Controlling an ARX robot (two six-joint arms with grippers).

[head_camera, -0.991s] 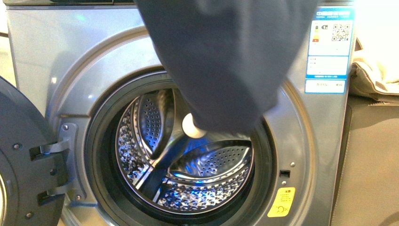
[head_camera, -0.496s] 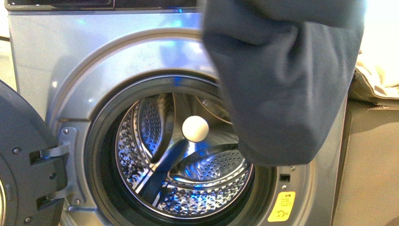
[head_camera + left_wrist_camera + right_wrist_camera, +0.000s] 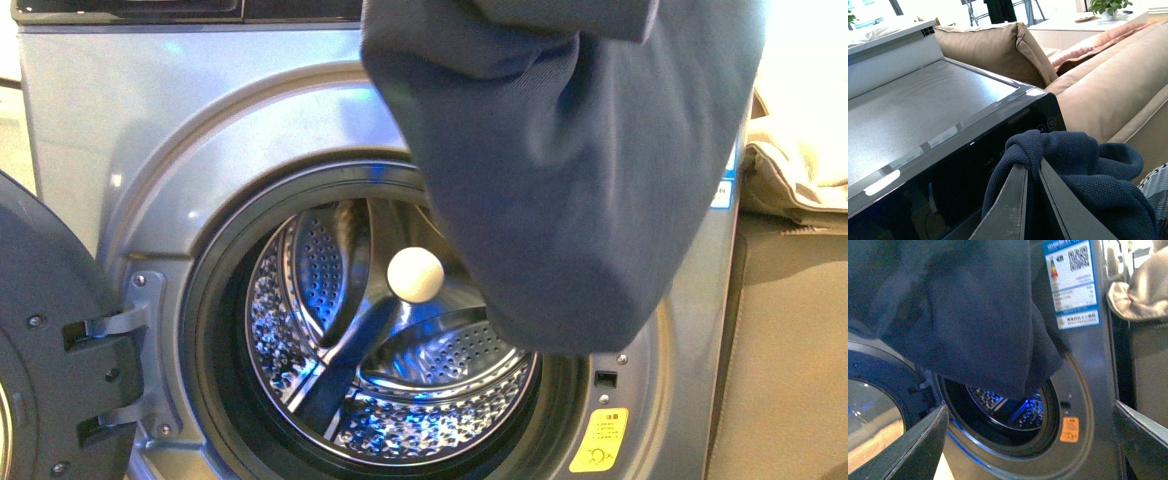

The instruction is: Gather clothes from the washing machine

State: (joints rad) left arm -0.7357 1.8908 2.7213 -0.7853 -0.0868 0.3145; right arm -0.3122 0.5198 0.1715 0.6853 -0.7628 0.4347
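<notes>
Left gripper (image 3: 1032,165) tight on clothes (image 3: 580,170), sofa (image 3: 1108,100) beside washing machine (image 3: 150,130).

Tan sofa (image 3: 1108,100) — potted plant (image 3: 1105,6) beyond.

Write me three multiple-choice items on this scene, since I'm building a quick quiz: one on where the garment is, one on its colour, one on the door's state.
1. Where is the garment? A in the drum; B hanging in front of the washing machine; C on the floor.
2. Its colour? A red; B white; C dark blue.
3. The door is: A open; B shut; C missing.
Answers: B, it hangs from the left hand, outside the machine; C, the fabric is navy; A, it stands wide open at the left of the front view.
</notes>
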